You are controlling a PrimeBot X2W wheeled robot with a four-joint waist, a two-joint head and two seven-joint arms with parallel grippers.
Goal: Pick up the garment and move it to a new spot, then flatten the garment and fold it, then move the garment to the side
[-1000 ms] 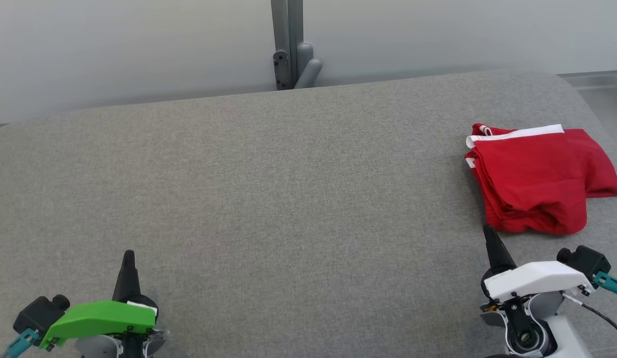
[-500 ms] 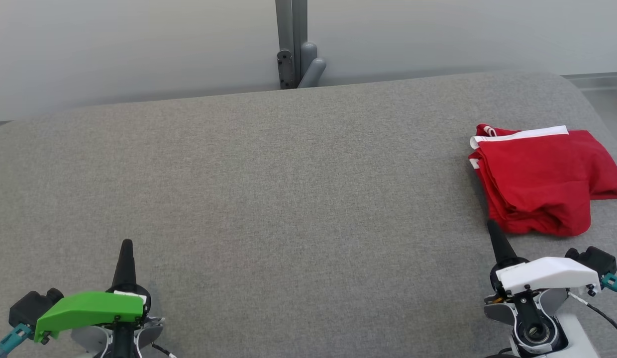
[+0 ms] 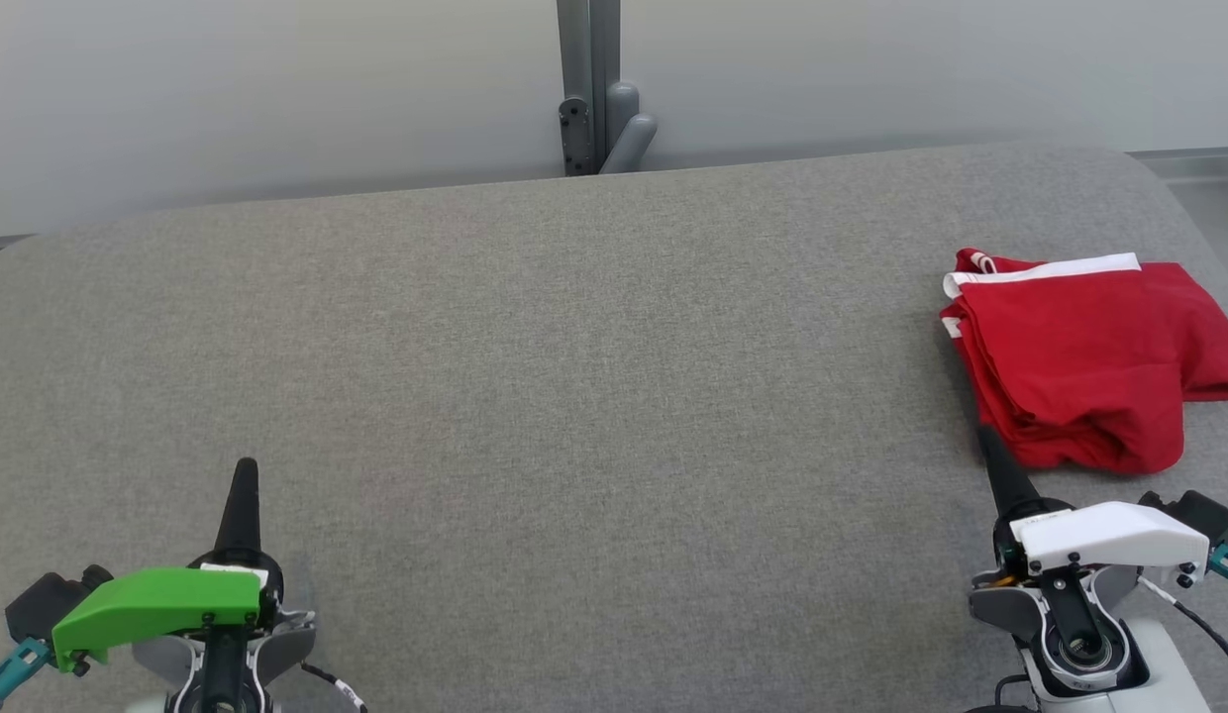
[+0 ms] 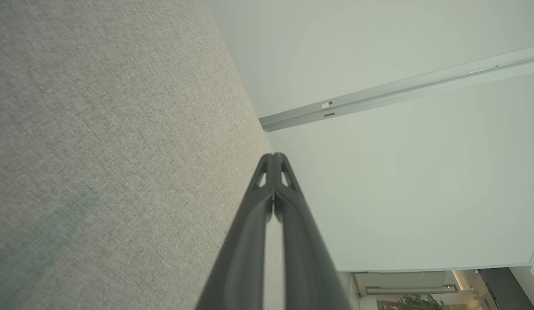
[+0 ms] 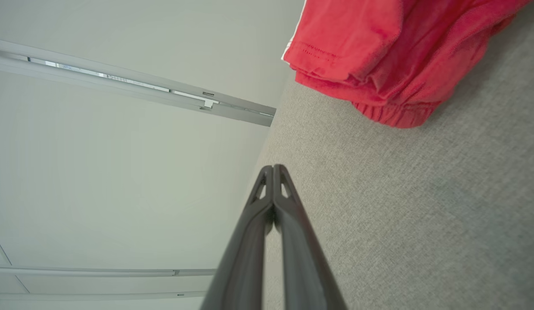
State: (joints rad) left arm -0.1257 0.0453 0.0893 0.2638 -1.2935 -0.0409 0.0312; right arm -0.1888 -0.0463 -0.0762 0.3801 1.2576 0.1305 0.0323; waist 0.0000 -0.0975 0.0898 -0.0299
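While both arms point forward, low over the counter (image 3: 574, 347), left gripper (image 3: 244, 465) and right gripper (image 3: 986, 434) are pinched closed, empty; the folded garment (image 3: 1079, 356) turns its white band away

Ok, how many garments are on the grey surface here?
1: a folded red garment lies at the far right of the grey surface, just ahead of the right gripper. Its right edge runs out of the head view, so another could lie unseen beyond it.
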